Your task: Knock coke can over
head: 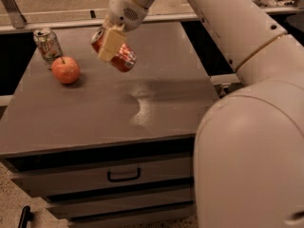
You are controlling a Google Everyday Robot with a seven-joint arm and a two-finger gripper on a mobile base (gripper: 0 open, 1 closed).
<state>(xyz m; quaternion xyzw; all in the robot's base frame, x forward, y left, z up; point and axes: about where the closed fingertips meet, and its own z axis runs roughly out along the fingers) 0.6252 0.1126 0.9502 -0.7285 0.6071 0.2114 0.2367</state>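
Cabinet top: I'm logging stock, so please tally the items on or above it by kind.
Cans: 2, the coke can held tilted in the gripper above the cabinet top, and the pale can standing back left.
Apples: 1, the apple.
Total: 3.

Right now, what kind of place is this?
Likely a lab or workshop: a grey drawer cabinet, a metal rail behind it, speckled floor. The gripper holds the coke can tilted above the cabinet.

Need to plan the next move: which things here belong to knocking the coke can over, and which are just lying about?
Job: coke can, tilted, clamped in the gripper over the cabinet top.
Lying about: red apple; pale can upright behind it.
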